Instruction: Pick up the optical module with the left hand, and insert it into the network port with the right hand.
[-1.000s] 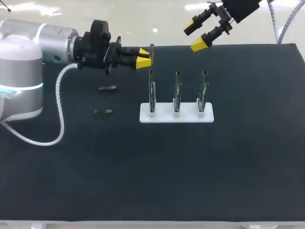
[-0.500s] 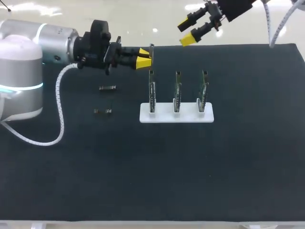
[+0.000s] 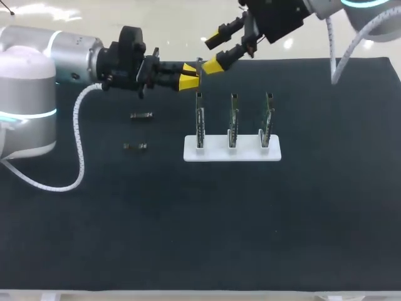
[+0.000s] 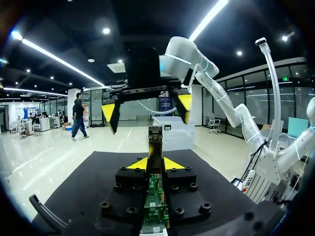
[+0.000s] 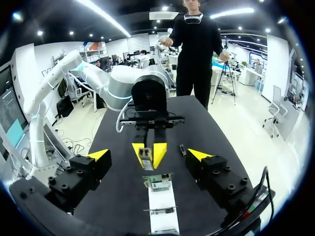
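Note:
My left gripper (image 3: 189, 75) is shut on a slim optical module (image 3: 199, 66), held above the far end of the leftmost board (image 3: 200, 119). In the left wrist view the module (image 4: 155, 140) stands between the yellow fingertips (image 4: 139, 164), over a green board (image 4: 155, 196). My right gripper (image 3: 214, 50) hangs open just beyond the module, one finger on each side of it without touching. From the right wrist, the module (image 5: 146, 156) shows end-on in the left gripper (image 5: 148, 147), ahead of and between the wide-spread fingers (image 5: 98, 155).
A white rack (image 3: 232, 151) holds three upright boards with ports; the middle (image 3: 233, 119) and right (image 3: 268, 119) ones stand free. Two more modules (image 3: 141, 115) (image 3: 135, 146) lie on the black mat to the rack's left.
My right arm has swung in leftward from the table's far right edge, bringing its open gripper up to the held module. The left arm has kept still.

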